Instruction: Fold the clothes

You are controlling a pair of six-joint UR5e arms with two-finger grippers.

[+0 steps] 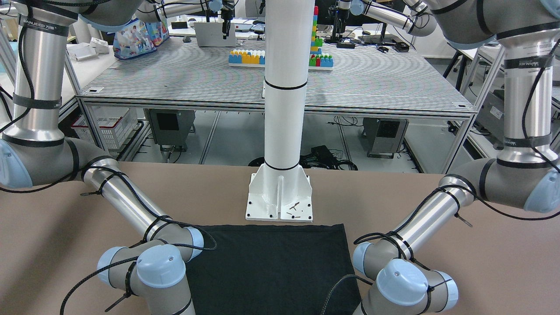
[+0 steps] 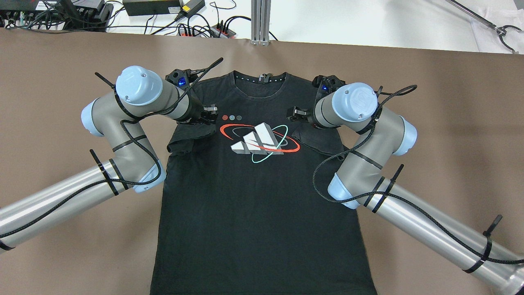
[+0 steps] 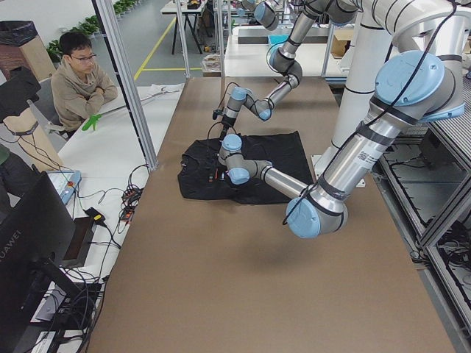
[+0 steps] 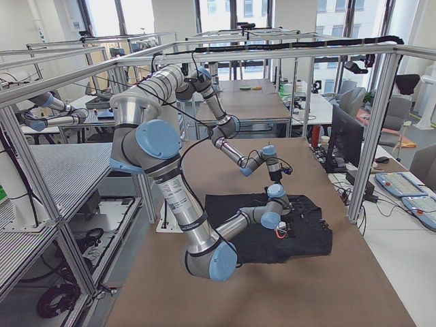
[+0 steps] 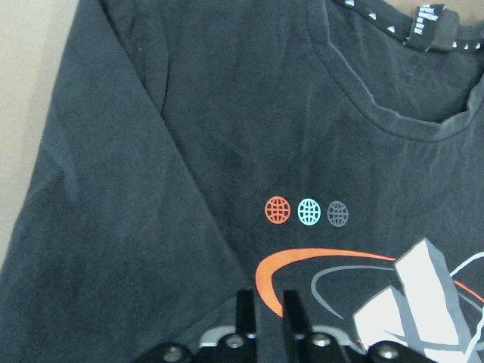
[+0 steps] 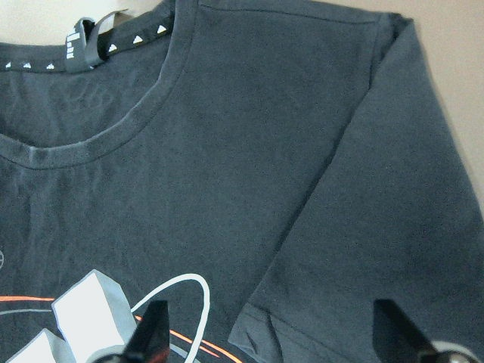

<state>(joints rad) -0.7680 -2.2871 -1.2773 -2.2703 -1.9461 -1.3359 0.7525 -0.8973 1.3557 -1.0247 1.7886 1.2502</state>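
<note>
Black T-shirt (image 2: 262, 213) flat on table (image 2: 61, 61), print up, sleeves (image 2: 188, 141) folded inward.

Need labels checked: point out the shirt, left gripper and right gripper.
shirt (image 2: 262, 205), overhead view, lower front.
left gripper (image 5: 268, 301), left wrist view, between fingertips.
right gripper (image 6: 268, 311), right wrist view, between fingertips.

The black T-shirt (image 2: 262, 213) bears a chest print (image 2: 260, 141): three slanted white bars ringed in red and teal, with no letters. Above it sit three globe signs (image 5: 308, 212), red, teal and grey. Its neck tag (image 5: 429, 17) is unreadable. A monitor (image 3: 18, 243) reads HUAWEI, and an arm's black band (image 1: 43, 22) reads WANJEED.
</note>
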